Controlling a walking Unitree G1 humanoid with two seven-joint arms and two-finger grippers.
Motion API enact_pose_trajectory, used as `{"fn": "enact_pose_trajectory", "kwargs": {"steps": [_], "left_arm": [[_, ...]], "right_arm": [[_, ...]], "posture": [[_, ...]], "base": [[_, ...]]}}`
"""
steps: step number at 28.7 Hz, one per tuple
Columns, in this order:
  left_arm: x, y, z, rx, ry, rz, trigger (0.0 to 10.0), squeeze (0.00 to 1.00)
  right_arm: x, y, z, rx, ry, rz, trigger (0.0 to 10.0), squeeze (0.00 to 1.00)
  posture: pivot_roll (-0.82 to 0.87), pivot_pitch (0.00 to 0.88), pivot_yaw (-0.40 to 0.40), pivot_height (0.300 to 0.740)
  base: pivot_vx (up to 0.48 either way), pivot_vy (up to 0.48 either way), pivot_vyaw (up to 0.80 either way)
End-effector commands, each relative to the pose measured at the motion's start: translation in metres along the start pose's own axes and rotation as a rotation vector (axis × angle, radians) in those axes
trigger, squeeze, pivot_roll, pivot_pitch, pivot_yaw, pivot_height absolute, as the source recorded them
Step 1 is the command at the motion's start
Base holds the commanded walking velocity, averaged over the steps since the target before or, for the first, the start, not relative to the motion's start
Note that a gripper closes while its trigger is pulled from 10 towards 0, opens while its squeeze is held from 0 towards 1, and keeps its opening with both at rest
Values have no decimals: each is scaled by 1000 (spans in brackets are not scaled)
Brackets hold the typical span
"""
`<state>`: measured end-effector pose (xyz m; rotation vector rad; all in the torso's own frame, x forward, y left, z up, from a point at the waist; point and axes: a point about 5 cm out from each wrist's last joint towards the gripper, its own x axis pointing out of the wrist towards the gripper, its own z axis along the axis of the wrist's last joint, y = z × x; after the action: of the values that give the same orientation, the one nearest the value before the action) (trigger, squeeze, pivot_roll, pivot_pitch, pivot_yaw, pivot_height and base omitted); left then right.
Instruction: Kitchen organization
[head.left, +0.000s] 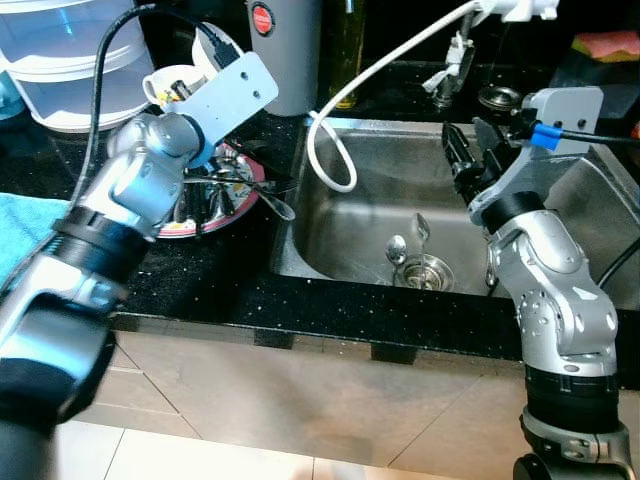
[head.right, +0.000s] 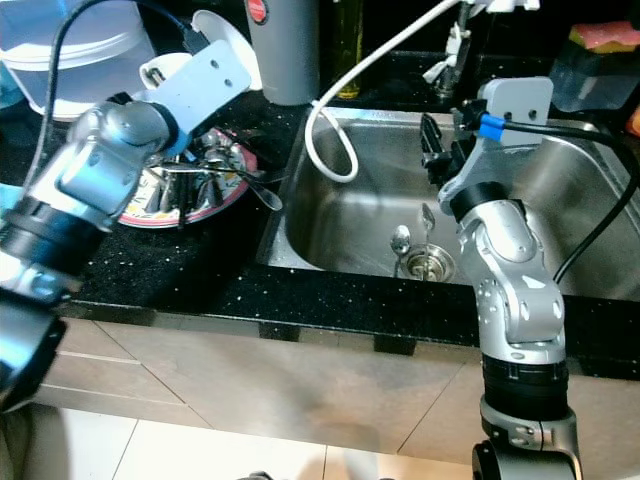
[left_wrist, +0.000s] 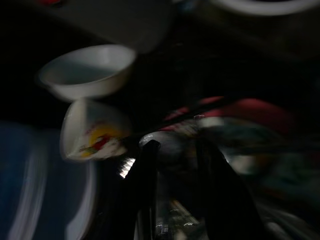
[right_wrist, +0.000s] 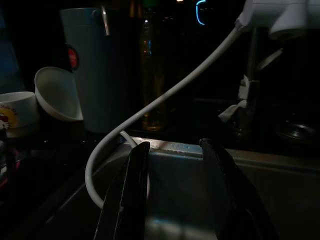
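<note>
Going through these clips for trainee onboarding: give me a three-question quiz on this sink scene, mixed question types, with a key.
1. Multiple choice: What lies in the sink beside the drain?
A. two spoons
B. a mug
C. a sponge

2. True or false: The right end effector is gripping the white hose.

3. Fill in: The left end effector hovers over cutlery piled on the ______ on the counter.

Key
1. A. Two spoons lie by the drain.
2. False. It hangs open above the basin, apart from the hose.
3. Plate: the patterned, red-rimmed plate left of the sink.
</note>
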<state>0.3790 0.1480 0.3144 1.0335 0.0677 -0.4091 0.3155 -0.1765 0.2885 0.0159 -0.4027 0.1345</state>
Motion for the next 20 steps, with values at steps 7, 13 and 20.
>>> {"fn": "enact_pose_trajectory", "kwargs": {"steps": [7,13,20], "left_arm": [[-7,-25,1,82,-53,-209,9647,0],[-2,-42,-6,110,-22,-273,10000,0],[5,-45,-11,126,5,-277,10000,0]], "right_arm": [[-1,-1,-2,6,-2,-3,10000,0],[0,1,-2,10,0,0,10000,0],[-1,0,-3,11,1,-5,10000,0]], "posture": [[54,91,51,740],[52,94,51,740],[52,99,53,740]], "base": [[0,0,0],[0,0,0],[0,0,0]]}}
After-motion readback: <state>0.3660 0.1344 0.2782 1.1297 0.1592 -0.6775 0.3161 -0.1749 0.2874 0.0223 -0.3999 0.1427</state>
